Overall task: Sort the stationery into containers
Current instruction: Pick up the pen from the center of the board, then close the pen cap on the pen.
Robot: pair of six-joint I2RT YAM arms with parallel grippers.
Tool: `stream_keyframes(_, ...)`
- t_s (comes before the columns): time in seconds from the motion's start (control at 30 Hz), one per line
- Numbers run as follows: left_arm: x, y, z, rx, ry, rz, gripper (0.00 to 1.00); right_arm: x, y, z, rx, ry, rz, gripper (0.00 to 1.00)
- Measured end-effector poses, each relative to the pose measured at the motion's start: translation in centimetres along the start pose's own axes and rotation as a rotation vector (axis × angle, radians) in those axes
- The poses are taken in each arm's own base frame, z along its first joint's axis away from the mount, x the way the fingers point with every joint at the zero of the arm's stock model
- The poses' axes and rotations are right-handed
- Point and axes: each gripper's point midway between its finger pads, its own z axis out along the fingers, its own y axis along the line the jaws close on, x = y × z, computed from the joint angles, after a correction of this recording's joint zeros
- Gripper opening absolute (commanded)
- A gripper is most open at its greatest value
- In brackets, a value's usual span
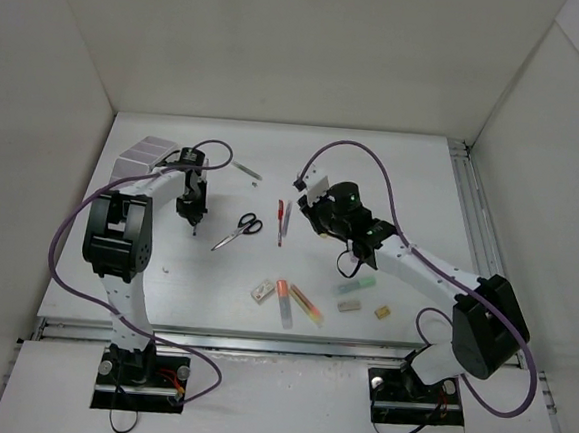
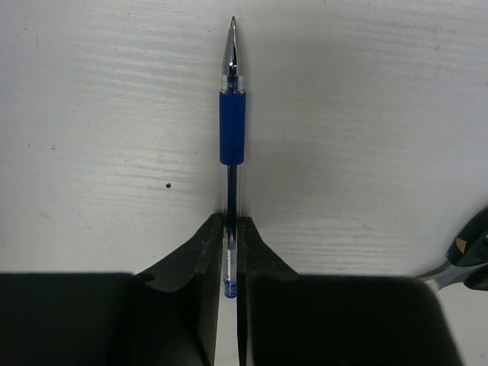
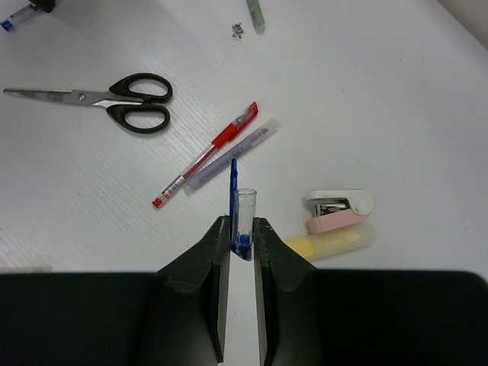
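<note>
Both are clamped: left gripper [image 2: 230, 221] on a blue pen [image 2: 232, 114], right gripper [image 3: 241, 223] on a clear pen cap [image 3: 245, 204]. The pen is best lifted straight and level off the surface [image 2: 366, 114], toward the pen cap.

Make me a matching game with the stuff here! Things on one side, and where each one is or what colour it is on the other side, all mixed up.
Things:
1. blue pen
2. pen cap
3. scissors
4. red pen

Places and colours:
A. lying beside the clear pen
B. pinched in the right gripper
C. black handles
D. pinched in the left gripper

Pairs: 1-D, 2-B, 3-C, 4-A
</note>
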Motion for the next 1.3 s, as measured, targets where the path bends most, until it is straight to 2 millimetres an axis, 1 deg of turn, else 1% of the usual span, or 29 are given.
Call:
stream_keyframes(0.1, 0.1, -0.6, -0.3, 0.008, -0.012, 0.016, 0.00, 0.2, 0.2, -0.3, -0.047, 0.015, -0.097, 0.00)
stream_keyframes(0.2, 1.4, -2.1, -2.1, 0.045, -0.030, 0.050, 0.00, -0.5, 0.4, -0.7, -0.099, 0.033, -0.202, 0.00)
stream_keyframes(0.3, 2.5, -4.9, -5.7, 0.130, -0.084, 0.108, 0.00, -1.9, 0.3, -1.2, -0.161, 0.019, -0.371, 0.00)
stream_keyframes(0.33, 2.7, -6.2, -7.1, 0.166, -0.112, 0.136, 0.00, -2.1, 0.2, -1.4, -0.182, 0.021, -0.428, 0.00)
stream_keyframes(0.47, 4.7, -11.7, -12.9, 0.335, -0.217, 0.269, 0.00, -1.6, 0.2, -2.6, -0.306, 0.055, -0.637, 0.00)
stream_keyframes(0.5, 5.4, -12.8, -13.9, 0.375, -0.232, 0.300, 0.00, -1.5, 0.2, -3.0, -0.341, 0.062, -0.682, 0.00)
stream_keyframes(0.57, 7.5, -14.9, -16.1, 0.474, -0.245, 0.375, 0.00, -1.1, 0.0, -3.9, -0.404, 0.081, -0.762, 0.00)
stream_keyframes(0.67, 9.7, -16.5, -18.0, 0.572, -0.243, 0.453, 0.00, -0.8, -0.2, -5.1, -0.476, 0.105, -0.875, 0.00)
stream_keyframes(0.73, 10.6, -17.5, -18.5, 0.611, -0.233, 0.489, 0.00, -1.0, -0.4, -5.6, -0.503, 0.110, -0.936, 0.00)
stream_keyframes(0.8, 11.7, -18.4, -18.6, 0.647, -0.207, 0.525, 0.00, -1.0, -0.4, -6.0, -0.532, 0.109, -1.001, 0.00)
stream_keyframes(0.97, 14.2, -20.4, -18.6, 0.738, -0.126, 0.599, 0.00, 0.1, -0.1, -6.4, -0.604, 0.130, -1.096, 0.00)
stream_keyframes(1.13, 15.2, -21.5, -18.9, 0.814, -0.075, 0.617, 0.00, 1.0, 0.2, -6.3, -0.665, 0.150, -1.156, 0.00)
stream_keyframes(1.3, 16.2, -22.2, -19.0, 0.860, -0.034, 0.629, 0.00, 1.3, 1.6, -6.5, -0.720, 0.142, -1.213, 0.00)
